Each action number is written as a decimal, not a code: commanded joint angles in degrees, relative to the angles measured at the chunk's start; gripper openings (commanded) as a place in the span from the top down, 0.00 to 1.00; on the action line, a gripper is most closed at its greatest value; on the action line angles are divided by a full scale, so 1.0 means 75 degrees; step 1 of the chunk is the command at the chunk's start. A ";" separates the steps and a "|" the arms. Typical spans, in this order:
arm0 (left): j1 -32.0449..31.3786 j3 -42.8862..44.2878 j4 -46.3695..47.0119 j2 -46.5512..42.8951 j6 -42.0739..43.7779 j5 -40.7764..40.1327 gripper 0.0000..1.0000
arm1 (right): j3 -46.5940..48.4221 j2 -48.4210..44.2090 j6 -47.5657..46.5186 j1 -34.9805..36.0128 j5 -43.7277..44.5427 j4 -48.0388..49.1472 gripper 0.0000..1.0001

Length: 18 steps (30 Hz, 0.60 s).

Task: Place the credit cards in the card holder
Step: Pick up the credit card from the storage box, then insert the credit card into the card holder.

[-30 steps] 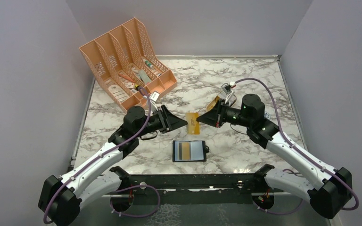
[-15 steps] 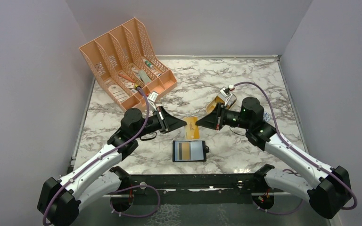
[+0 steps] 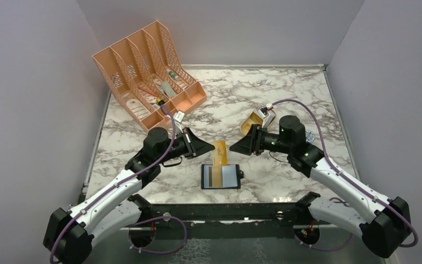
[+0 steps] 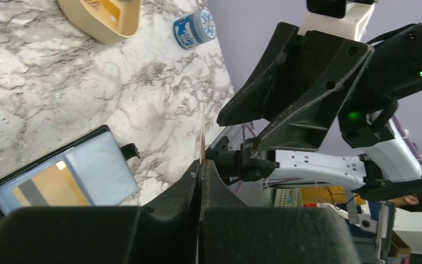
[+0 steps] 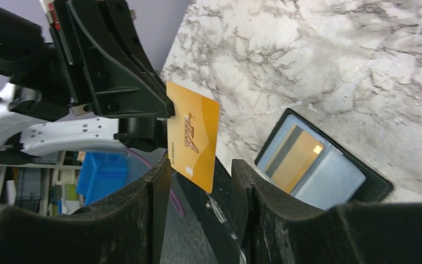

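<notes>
Orange card (image 5: 192, 137) upright near open card holder (image 5: 376, 184).

White arms (image 3: 110, 192) with black joints, black grippers (image 3: 213, 147), purple cables (image 3: 167, 114).

Marble-patterned table (image 3: 286, 93) bearing peach organiser (image 3: 143, 66), open black card holder (image 3: 222, 176), tan tin (image 4: 101, 36), blue-white round container (image 4: 194, 28).

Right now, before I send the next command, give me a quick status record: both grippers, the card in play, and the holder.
Left gripper: shut on the orange card, holding it off the table
Right gripper: open, facing that card, not gripping it
Card holder: open flat on the table, near the held card
In the holder: one tan card showing
Gold tin: on the table, right of centre
</notes>
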 commanded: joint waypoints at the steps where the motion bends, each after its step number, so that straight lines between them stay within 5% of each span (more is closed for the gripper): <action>1: 0.0027 -0.0117 -0.0617 0.0022 0.0548 -0.0421 1.00 | 0.0145 -0.0033 -0.0622 0.0001 0.0931 -0.1177 0.54; 6: 0.0029 -0.0328 -0.0754 0.0454 0.0642 -0.0393 1.00 | 0.0343 0.0640 -0.1076 0.0002 0.1503 -0.2290 0.54; 18: 0.0023 -0.0605 -0.0688 0.1358 0.0771 -0.0104 1.00 | 0.0078 0.1894 -0.1285 0.0270 0.1567 -0.2037 0.66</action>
